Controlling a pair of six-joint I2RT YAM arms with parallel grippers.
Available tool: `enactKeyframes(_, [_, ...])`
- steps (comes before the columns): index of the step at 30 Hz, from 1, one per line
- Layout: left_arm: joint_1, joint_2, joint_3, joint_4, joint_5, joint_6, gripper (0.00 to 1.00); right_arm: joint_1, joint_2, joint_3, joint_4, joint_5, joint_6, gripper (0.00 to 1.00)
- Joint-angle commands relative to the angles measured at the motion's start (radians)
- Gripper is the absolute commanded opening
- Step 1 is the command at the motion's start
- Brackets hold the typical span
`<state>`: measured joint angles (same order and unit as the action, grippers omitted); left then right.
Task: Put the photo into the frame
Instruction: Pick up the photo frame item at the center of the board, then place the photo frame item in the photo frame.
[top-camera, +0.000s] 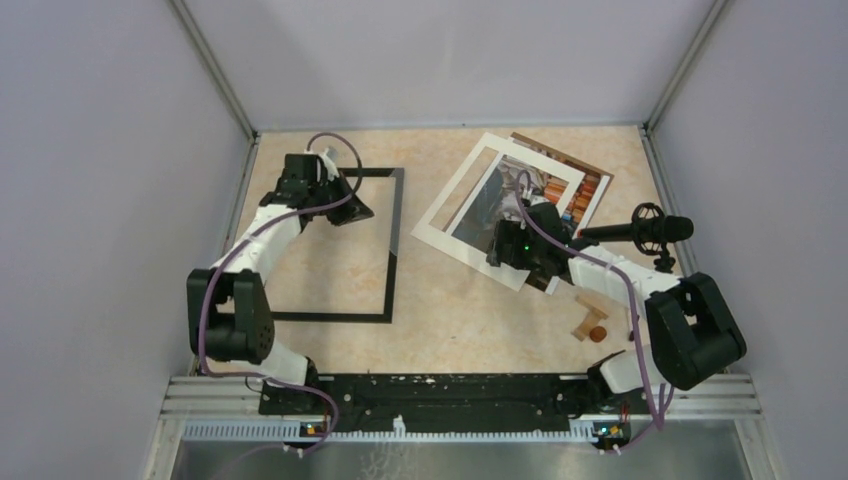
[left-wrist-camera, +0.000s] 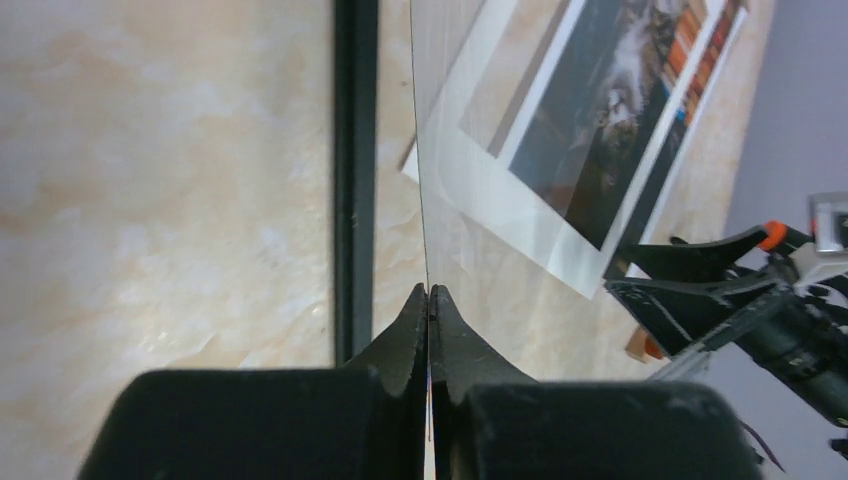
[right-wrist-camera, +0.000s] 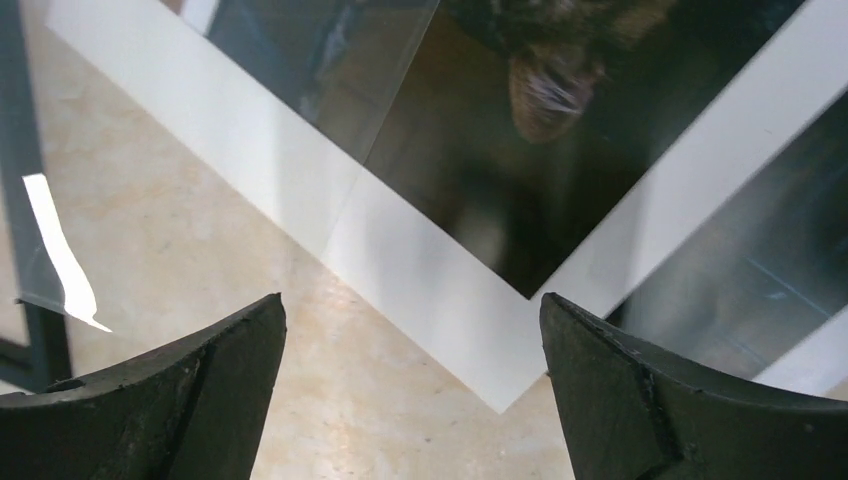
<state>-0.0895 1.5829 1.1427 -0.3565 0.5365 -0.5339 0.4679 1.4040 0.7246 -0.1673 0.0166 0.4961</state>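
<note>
The frame (top-camera: 392, 250), a thin black rectangle, lies flat on the left of the table; its right bar shows in the left wrist view (left-wrist-camera: 355, 150). My left gripper (top-camera: 350, 205) is over the frame's far right corner, shut (left-wrist-camera: 429, 292) on the edge of a thin clear pane (left-wrist-camera: 420, 150), seen edge-on. The photo (top-camera: 590, 190), a dark print with a cat, lies right of centre under a white cardboard mat (top-camera: 450, 215). My right gripper (top-camera: 505, 245) is open and empty (right-wrist-camera: 410, 300), just above the mat's near corner (right-wrist-camera: 400, 250) and the photo (right-wrist-camera: 480, 150).
A black microphone (top-camera: 650, 228) on a small stand is at the right. A small wooden block with an orange piece (top-camera: 590, 325) lies near the right arm's base. Grey enclosure walls stand on the left, far and right sides.
</note>
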Motion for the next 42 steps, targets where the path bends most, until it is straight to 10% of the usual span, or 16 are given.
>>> enactKeyframes(1, [0.022, -0.112, -0.093, -0.158, -0.195, 0.076, 0.00, -0.004, 0.032, 0.072, 0.058, -0.147, 0.035, 0.95])
enactKeyframes(16, [0.179, -0.391, -0.318, -0.183, -0.691, -0.075, 0.00, -0.060, 0.172, 0.028, 0.331, -0.430, 0.252, 0.95])
enactKeyframes(28, [0.241, -0.357, -0.395, -0.127, -0.660, -0.060, 0.00, 0.091, 0.479, 0.059, 0.795, -0.568, 0.578, 0.88])
enactKeyframes(42, [0.249, -0.329, -0.376, -0.122, -0.637, -0.019, 0.00, 0.130, 0.629, 0.224, 0.696, -0.510, 0.523, 0.78])
